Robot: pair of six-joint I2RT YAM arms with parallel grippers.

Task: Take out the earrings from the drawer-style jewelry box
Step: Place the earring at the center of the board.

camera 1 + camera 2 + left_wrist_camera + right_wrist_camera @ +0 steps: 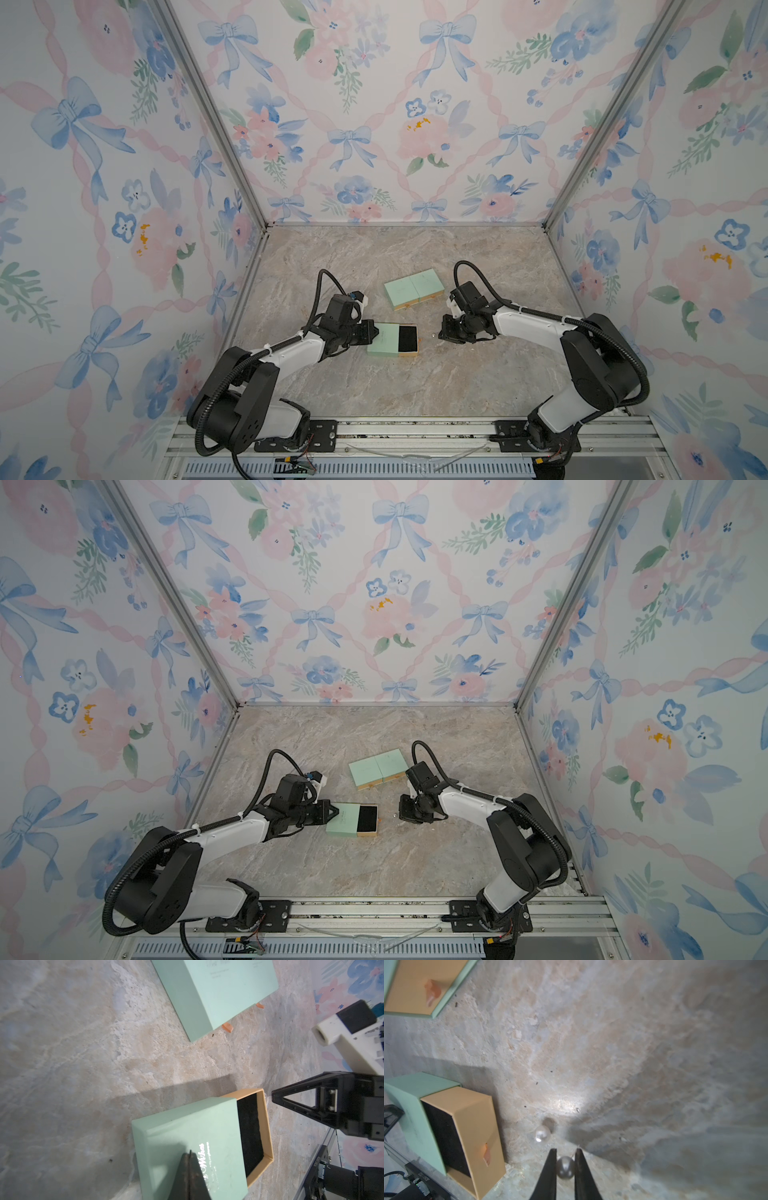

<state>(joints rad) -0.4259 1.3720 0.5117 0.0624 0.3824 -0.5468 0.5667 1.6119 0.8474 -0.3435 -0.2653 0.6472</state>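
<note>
Bare tabletop (pixel 415 386) near front — open box (pixel 392 340), pearl (pixel 542 1133) mid-table.

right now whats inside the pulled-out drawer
Only black lining shows in the open part of the drawer, nothing on it. The rest is covered by the mint sleeve, so I cannot tell.

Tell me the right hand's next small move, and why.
Probably keep the right hand closed and move the held earring toward the open drawer. That pearl sits pinched between its fingers, seemingly low over the table, outside the open drawer and near the loose earring lying there. The left hand, shut, rests on the box.
</note>
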